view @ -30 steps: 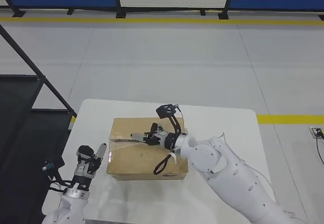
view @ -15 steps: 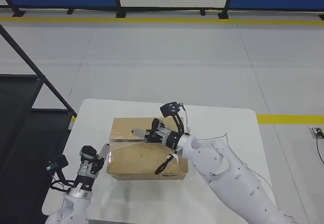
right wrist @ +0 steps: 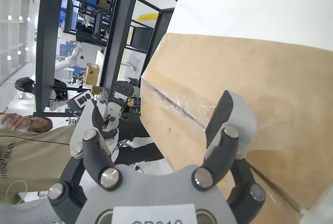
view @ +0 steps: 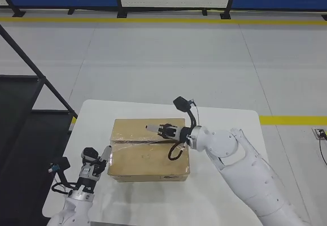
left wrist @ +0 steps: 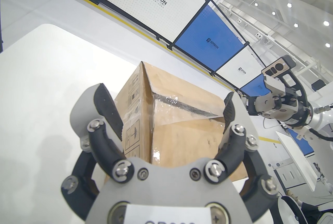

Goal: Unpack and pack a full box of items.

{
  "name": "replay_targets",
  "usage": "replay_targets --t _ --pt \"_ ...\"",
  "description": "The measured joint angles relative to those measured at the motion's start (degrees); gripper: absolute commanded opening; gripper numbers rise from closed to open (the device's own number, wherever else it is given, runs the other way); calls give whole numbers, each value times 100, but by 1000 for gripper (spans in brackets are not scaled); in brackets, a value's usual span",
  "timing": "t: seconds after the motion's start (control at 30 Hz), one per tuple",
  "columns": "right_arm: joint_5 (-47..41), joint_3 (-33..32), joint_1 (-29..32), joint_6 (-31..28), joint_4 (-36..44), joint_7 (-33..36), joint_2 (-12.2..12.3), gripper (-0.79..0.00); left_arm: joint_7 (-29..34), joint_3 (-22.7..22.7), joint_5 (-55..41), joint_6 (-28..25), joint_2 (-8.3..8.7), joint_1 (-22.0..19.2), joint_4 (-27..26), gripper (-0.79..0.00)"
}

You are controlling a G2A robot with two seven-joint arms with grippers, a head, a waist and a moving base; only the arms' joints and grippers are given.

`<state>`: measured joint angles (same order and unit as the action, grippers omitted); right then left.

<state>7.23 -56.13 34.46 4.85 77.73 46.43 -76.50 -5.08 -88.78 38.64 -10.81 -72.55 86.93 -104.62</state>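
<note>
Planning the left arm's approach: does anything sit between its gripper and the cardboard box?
Nothing visible does. The left gripper faces the end of the box across the table, jaws open. Clear tape seals the top seam.

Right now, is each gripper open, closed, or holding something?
Left gripper: open, empty, beside the box.
Right gripper: open, empty, above the box.

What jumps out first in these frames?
A taped-shut cardboard box sits in the middle of the table, with clear tape along its top seam. The right gripper is open above that top, near the seam. The left gripper is open beside the box's end.
</note>
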Motion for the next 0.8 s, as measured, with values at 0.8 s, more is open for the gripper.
replay_targets --t 0.8 --pt "-1500 -94 -526 -307 -1606 1133 -99 0 -101 -22 148 167 -25 80 -65 0"
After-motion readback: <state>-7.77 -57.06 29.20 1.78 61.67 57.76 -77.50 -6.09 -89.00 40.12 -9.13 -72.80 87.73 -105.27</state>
